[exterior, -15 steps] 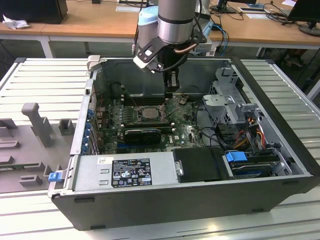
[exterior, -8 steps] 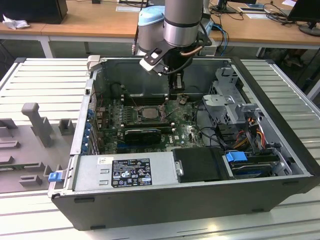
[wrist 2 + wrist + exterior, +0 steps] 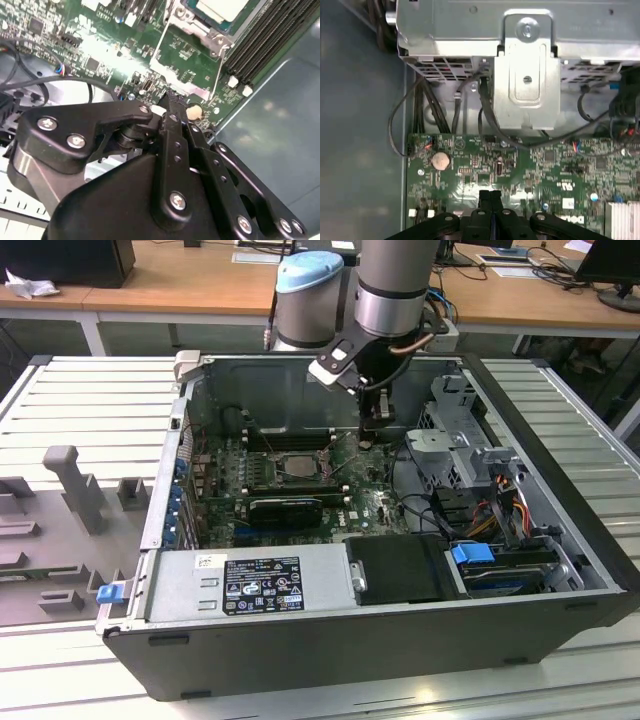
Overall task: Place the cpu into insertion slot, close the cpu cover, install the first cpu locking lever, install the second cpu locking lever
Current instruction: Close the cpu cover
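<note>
Reaches down into an open computer case [image 3: 350,650] on the worktop [image 3: 90,380]. Holds the end effector [image 3: 378,426] close over the green board [image 3: 375,505], near the cpu [image 3: 297,466], on the exterior view's right of it.

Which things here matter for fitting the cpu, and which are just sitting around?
Job: cpu, insertion slot, gripper.
Just there: coin battery, memory slots, black card, power supply.

The insertion slot [image 3: 292,466] sits inside the computer case [image 3: 400,645]. The gripper [image 3: 375,438] hangs to the exterior view's right of the slot. The long card [image 3: 285,508] lies just in front of the slot.
</note>
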You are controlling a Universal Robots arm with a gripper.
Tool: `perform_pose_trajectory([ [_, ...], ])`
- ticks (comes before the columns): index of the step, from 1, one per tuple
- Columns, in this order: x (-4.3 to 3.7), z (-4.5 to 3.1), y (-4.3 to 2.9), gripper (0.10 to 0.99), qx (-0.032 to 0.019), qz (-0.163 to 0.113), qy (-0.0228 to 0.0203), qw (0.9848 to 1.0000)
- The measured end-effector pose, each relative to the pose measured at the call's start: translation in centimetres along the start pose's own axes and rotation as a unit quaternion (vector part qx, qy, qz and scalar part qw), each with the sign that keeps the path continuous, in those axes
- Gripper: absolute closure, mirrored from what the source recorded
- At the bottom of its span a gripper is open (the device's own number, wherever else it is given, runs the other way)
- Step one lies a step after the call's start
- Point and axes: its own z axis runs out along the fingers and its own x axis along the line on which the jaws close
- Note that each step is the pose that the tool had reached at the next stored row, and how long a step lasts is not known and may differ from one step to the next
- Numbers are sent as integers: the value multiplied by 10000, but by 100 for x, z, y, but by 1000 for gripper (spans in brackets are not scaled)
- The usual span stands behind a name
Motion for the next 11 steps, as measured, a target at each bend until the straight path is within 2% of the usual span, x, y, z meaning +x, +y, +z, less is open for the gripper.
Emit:
perform_pose_trajectory([
  [2,20,77,52,980,2,-76,3,10000],
  [3,30,126,55,980,2,-85,4,10000],
  [4,32,130,33,980,5,-87,4,10000],
  [6,35,131,-27,980,8,-86,5,10000],
  [8,39,129,-152,980,8,-88,5,10000],
  [11,41,125,-278,980,9,-97,5,10000],
])
